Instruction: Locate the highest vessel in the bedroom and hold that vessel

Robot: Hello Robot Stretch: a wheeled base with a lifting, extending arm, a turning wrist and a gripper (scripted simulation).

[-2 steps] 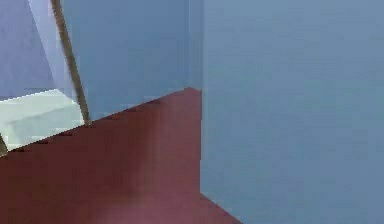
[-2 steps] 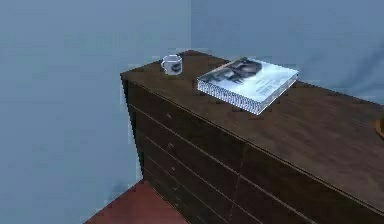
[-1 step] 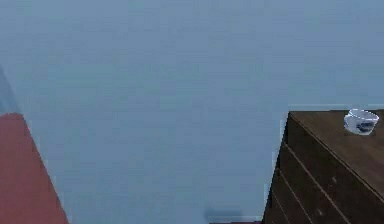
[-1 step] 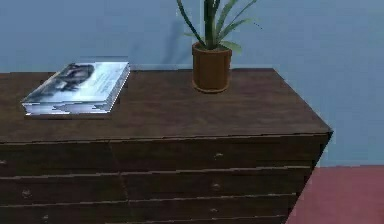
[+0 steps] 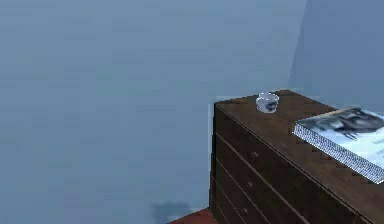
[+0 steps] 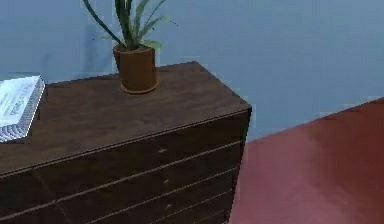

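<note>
In the forward view, a strip of reddish-brown floor [image 5: 188, 218] is seen at the bottom edge, at the foot of a dark brown wooden chest of drawers [image 5: 255, 170] whose drawer fronts with small knobs face the forward view's left. On its top, nearest the camera at the forward view's right edge, a flat printed book with a pale cover and a dark picture [image 5: 345, 135] is laid. Farther back, near the top's far left corner, a small pale, glassy bowl-shaped vessel [image 5: 267, 101] is set upright on the wood, well apart from the book. Behind everything a plain blue-grey wall [image 5: 120, 90] is seen.

In the arm side view, the drawer fronts are shown nearest, with the red floor to the right. On the top, the book lies at the left edge. Farther back, close to the wall, a round brown pot [image 6: 136, 68] is placed, from which a plant with long narrow green leaves [image 6: 130, 22] rises.

How the jaws stand cannot be told from these views.
</note>
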